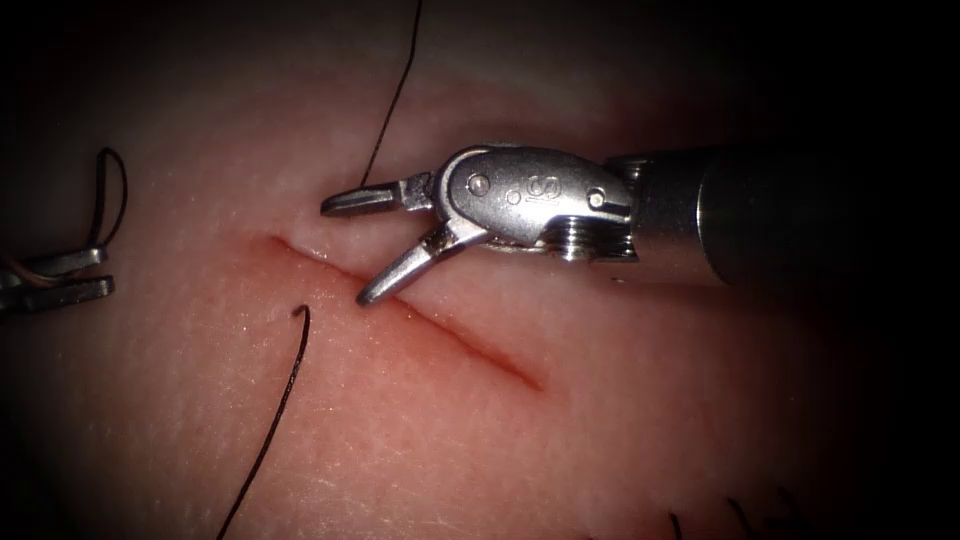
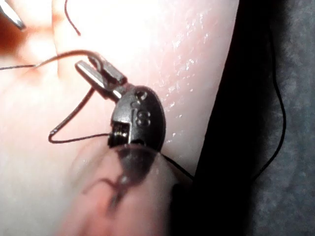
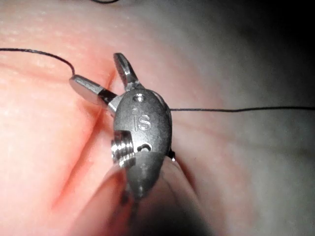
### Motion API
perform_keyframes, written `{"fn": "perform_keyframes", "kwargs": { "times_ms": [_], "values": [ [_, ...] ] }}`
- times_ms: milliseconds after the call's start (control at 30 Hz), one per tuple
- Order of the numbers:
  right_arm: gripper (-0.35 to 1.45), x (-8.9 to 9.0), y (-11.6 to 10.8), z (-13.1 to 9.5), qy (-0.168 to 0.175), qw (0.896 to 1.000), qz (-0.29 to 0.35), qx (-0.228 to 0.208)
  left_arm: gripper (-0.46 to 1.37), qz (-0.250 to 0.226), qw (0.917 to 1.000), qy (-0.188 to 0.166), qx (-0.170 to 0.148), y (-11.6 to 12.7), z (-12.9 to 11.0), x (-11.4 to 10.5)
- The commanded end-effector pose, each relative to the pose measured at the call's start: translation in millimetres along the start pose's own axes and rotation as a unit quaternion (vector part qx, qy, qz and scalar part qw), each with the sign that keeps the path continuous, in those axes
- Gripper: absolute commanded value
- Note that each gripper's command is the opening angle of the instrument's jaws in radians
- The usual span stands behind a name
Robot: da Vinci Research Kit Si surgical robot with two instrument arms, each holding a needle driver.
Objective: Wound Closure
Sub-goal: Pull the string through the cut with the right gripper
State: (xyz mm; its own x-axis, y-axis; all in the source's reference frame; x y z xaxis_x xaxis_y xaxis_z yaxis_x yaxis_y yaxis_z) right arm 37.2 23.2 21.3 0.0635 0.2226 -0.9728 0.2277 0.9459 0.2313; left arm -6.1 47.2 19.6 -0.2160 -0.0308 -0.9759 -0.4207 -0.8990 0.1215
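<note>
Two steel needle-driver tools work over the pale pink pork tissue (image 1: 420, 440). The right tool (image 1: 345, 250) stands with jaws spread apart directly over the red slanting cut (image 1: 420, 320), holding nothing; black thread (image 1: 395, 95) runs up from beside its upper jaw. The left tool (image 1: 95, 272) sits well left of the cut, jaws closed on the curved needle, a loop of the dark thread (image 1: 112, 190) beside them. A dark curved strand (image 1: 275, 420) rises from the tissue left of the cut; this is thread. The cut's long axis runs from upper left to lower right. Judged step: thread handling across an unclosed cut. The next move calls for precise jaw placement beside the thread.
</note>
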Motion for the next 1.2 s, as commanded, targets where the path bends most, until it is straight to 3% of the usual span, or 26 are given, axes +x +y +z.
{"fn": "perform_keyframes", "kwargs": {
  "times_ms": [33, 533, 667, 767, 800, 833, 900, 1033, 1200],
  "values": [
    [1.27, -0.2, -0.1, 0.2, 0.001, 1.000, -0.002, 0.004, -0.35, 0.000, 1.0000, 0.000, -0.003, 0.0, 0.0, 0.0],
    [1.10, -2.4, -1.8, 3.2, 0.008, 0.999, -0.004, 0.036, -0.35, -0.003, 1.0000, 0.000, -0.003, 0.1, -0.1, 0.1],
    [0.93, -2.5, -2.1, 4.0, 0.011, 0.999, -0.004, 0.048, -0.35, -0.003, 1.0000, 0.000, -0.003, 0.1, -0.1, 0.1],
    [0.75, -2.6, -2.4, 4.3, 0.015, 0.998, -0.001, 0.062, -0.35, -0.003, 1.0000, 0.000, -0.003, 0.1, -0.1, 0.1],
    [0.61, -2.6, -2.5, 4.4, 0.017, 0.998, 0.000, 0.068, -0.35, -0.003, 1.0000, 0.000, -0.003, 0.1, -0.1, 0.1],
    [0.41, -2.7, -2.5, 4.4, 0.016, 0.997, 0.002, 0.073, -0.35, -0.003, 1.0000, 0.000, -0.003, 0.1, -0.1, 0.1],
    [-0.35, -2.7, -2.5, 4.2, 0.015, 0.996, 0.003, 0.084, -0.35, -0.003, 1.0000, 0.000, -0.003, 0.1, -0.1, 0.1],
    [-0.35, -2.7, -2.5, 4.3, -0.009, 0.995, -0.001, 0.100, -0.35, -0.003, 1.0000, 0.000, -0.003, 0.1, -0.1, 0.1],
    [-0.35, -2.3, -2.2, 4.3, -0.022, 0.996, 0.000, 0.087, -0.35, -0.006, 1.0000, 0.000, -0.003, 0.1, -0.2, 0.2]
  ]
}}
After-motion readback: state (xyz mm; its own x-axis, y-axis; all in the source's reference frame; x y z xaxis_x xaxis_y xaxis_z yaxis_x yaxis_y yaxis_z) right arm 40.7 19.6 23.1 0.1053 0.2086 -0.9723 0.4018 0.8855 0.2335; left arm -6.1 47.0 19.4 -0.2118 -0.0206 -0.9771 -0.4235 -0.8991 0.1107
